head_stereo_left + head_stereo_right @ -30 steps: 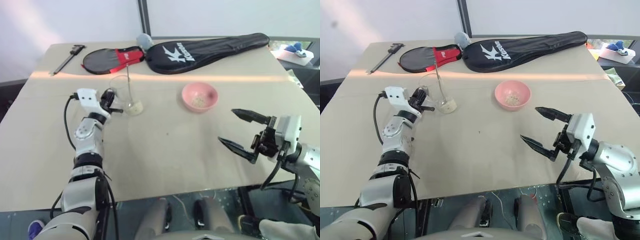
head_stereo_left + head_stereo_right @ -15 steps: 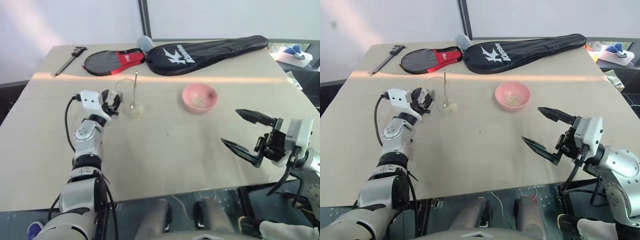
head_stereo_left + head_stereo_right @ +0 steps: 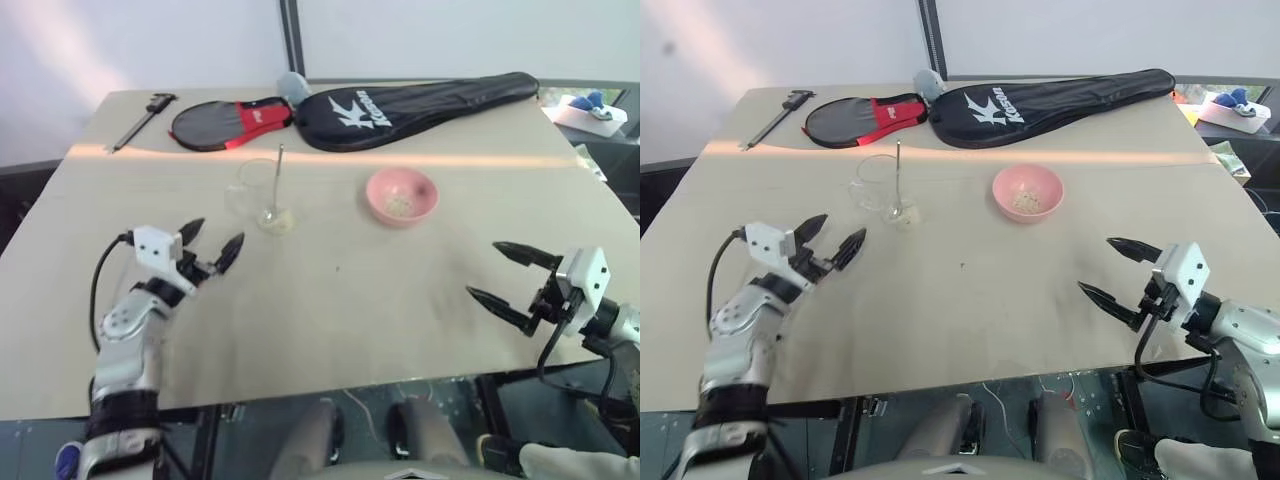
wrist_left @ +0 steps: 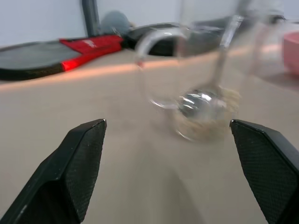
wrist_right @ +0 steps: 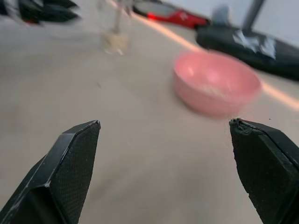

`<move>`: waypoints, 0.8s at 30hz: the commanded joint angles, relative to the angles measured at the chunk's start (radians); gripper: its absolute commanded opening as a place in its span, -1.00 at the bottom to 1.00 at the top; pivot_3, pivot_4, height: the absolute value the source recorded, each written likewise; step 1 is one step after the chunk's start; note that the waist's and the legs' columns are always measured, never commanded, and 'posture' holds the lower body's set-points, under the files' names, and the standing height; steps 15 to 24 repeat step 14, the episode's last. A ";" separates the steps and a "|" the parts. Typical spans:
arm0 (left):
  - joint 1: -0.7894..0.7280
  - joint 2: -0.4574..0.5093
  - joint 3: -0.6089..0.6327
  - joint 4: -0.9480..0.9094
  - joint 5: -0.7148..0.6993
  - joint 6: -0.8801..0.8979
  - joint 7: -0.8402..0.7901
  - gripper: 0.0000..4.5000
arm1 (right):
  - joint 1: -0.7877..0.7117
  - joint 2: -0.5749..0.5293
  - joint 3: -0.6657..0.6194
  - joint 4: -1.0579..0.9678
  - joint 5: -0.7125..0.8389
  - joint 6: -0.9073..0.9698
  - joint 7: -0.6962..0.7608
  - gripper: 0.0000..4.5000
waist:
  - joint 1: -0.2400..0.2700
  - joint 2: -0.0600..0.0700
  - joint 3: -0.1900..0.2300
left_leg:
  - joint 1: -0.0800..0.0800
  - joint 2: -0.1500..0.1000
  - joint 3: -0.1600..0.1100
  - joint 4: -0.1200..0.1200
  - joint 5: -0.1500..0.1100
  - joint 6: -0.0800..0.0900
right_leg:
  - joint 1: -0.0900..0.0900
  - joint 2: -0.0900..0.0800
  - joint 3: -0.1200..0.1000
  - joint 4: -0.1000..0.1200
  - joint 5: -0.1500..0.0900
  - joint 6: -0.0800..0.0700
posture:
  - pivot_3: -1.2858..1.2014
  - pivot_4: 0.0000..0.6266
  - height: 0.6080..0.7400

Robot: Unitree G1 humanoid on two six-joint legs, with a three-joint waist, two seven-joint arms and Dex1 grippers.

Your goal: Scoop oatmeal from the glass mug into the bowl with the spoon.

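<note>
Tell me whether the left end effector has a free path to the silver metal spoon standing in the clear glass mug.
Probably yes: the left end effector is open, with bare table between it and the spoon.

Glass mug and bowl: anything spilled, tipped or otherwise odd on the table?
Nothing stands out. The glass mug stands upright with the spoon propped inside and oatmeal at its bottom. The bowl sits upright, holding some flakes. No spill shows on the table.
</note>
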 commanded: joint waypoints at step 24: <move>0.366 0.089 0.049 -0.497 -0.169 0.249 -0.119 0.96 | -0.140 -0.085 -0.040 0.246 -0.041 -0.102 0.086 1.00 | 0.022 0.004 0.001 | 0.012 0.001 0.002 -0.015 -0.001 0.002 | 0.011 0.000 0.001 -0.014 0.000 0.000 | 0.03 -0.52 1.00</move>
